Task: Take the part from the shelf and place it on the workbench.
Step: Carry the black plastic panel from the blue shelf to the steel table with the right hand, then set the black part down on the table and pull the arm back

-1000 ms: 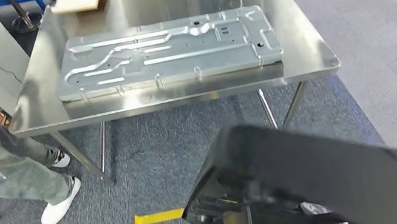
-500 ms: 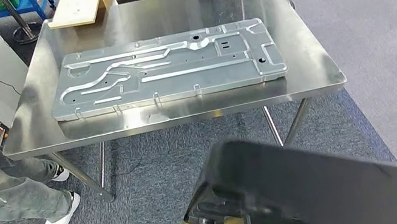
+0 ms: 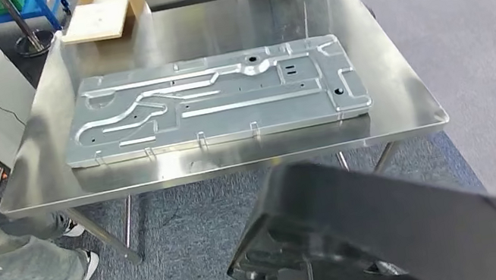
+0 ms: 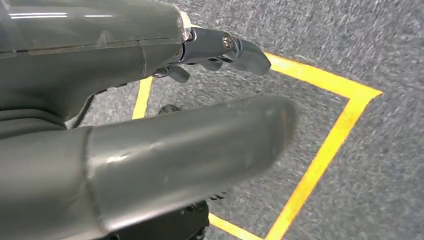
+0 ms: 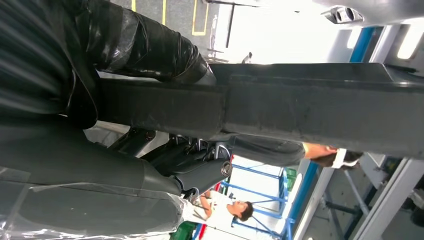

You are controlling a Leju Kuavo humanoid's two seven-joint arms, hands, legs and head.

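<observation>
The long black moulded plastic part [image 3: 415, 234] is carried low in front of the robot, the right hand [image 5: 165, 165] clasped round its edge, while the left hand [image 4: 165, 125] hangs empty, fingers apart, above the carpet. Beyond, the stainless steel workbench [image 3: 411, 119] already bears a large grey stamped metal panel [image 3: 215, 99]. With a one-handed hold the part may tip, or land on that panel.

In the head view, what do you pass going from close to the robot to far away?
Black part → steel workbench → big metal plate → cardboard box.
</observation>
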